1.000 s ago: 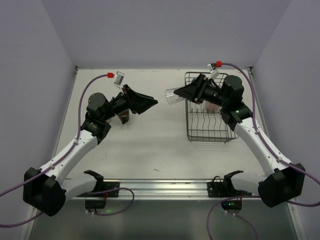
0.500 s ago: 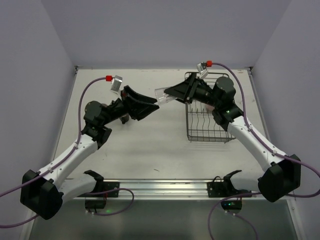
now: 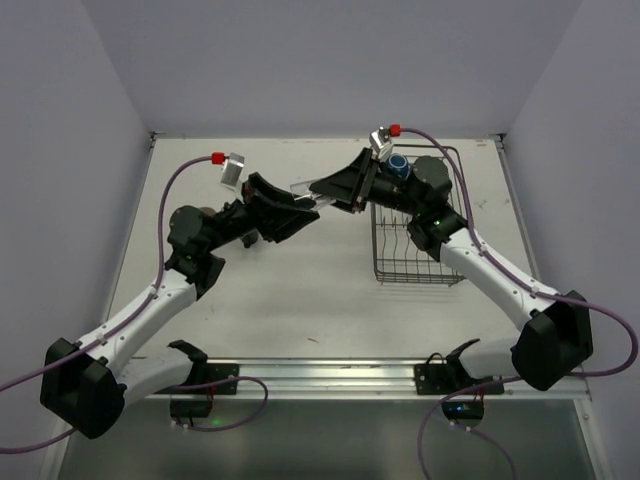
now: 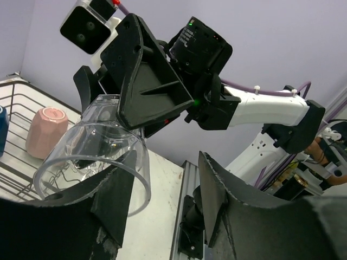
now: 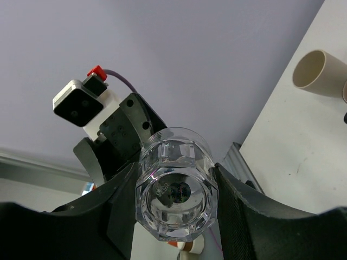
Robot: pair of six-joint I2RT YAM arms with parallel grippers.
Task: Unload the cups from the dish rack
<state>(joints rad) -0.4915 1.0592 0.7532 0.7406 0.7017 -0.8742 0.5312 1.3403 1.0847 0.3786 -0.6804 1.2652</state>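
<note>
Right fingers [image 5: 116,216] gripping glass [image 5: 176,197], left fingers [image 4: 222,189] spread

Cannot trace the outline of the small clear glass [image 3: 304,186] clearly from above, nor see more than a sliver of the blue mug [image 4: 2,130] at the left wrist view's left edge.

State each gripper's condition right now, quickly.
Left gripper: open, fingers spread, gripping nothing.
Right gripper: shut on the clear glass.
</note>
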